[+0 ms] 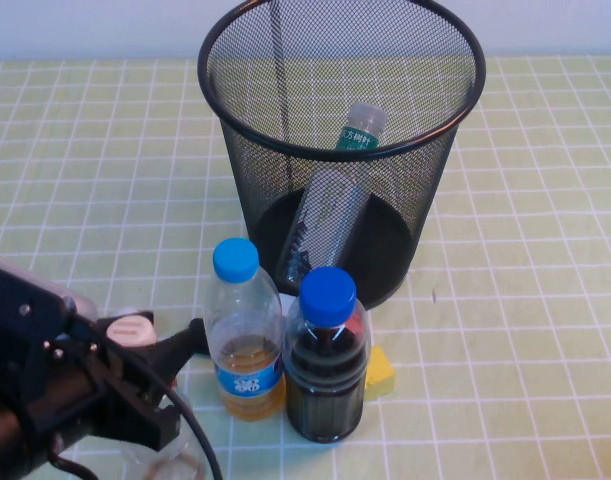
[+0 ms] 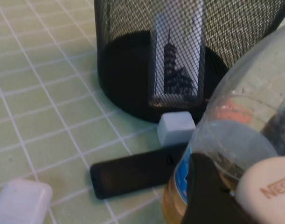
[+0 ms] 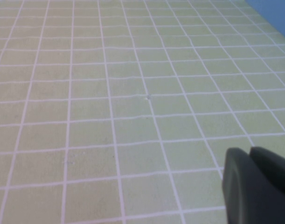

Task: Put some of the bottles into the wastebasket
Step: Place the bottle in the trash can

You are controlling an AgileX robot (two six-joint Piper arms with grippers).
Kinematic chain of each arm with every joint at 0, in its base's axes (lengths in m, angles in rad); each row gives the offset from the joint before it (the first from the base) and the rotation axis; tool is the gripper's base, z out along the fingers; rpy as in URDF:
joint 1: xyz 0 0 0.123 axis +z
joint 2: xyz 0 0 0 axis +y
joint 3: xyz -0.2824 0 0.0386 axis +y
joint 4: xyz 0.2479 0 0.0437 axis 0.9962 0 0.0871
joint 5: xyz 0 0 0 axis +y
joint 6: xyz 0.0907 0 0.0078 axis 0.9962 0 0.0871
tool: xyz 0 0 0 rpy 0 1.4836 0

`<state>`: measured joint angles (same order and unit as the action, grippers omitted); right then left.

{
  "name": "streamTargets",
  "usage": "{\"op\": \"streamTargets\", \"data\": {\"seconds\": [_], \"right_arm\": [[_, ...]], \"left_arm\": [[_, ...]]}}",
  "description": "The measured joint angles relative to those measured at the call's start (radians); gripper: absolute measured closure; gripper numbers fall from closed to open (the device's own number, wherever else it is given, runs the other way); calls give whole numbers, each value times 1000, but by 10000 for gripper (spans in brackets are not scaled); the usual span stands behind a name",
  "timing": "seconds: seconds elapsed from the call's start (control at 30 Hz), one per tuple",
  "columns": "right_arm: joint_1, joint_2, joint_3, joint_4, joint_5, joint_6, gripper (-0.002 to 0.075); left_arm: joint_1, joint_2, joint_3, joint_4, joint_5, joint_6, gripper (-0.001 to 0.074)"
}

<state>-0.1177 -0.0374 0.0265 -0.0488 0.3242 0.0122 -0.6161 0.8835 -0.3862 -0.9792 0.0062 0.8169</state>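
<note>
The black mesh wastebasket [image 1: 255, 190] stands at the back middle, and it also shows in the left wrist view [image 2: 128, 56]. The bottle with white cap and green label [image 1: 360, 128] leans inside it, seen through the mesh [image 2: 177, 56]. The squat bottle's pale pinkish cap [image 1: 130, 328] sits in my left gripper [image 1: 150, 338] at the front left. One black finger [image 2: 210, 196] presses under the cap [image 2: 268, 189]. My right gripper [image 3: 254, 186] is shut and empty over bare table, and it is out of the high view.
The light-blue-capped amber bottle [image 1: 243, 340] and the blue-capped dark bottle [image 1: 325, 370] stand side by side between my left gripper and the basket. A yellow block [image 1: 381, 372] lies right of them. A white block [image 2: 176, 128] and a flat black slab [image 2: 133, 173] lie by the basket's foot.
</note>
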Motion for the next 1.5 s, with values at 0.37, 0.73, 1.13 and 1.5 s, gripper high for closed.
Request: {"op": "streamTargets", "data": {"seconds": [0.37, 0.73, 1.13, 1.5], "right_arm": [[0, 0, 0, 0, 0, 0, 733], [0, 0, 0, 0, 0, 0, 733], [0, 0, 0, 0, 0, 0, 733], [0, 0, 0, 0, 0, 0, 733]], "left_arm": [[50, 22, -135, 353, 332, -378, 446], [89, 96, -711, 1058, 885, -839, 446], [89, 687, -1683, 979, 1212, -655, 446], [89, 980, -2067, 835, 1111, -519, 446]]}}
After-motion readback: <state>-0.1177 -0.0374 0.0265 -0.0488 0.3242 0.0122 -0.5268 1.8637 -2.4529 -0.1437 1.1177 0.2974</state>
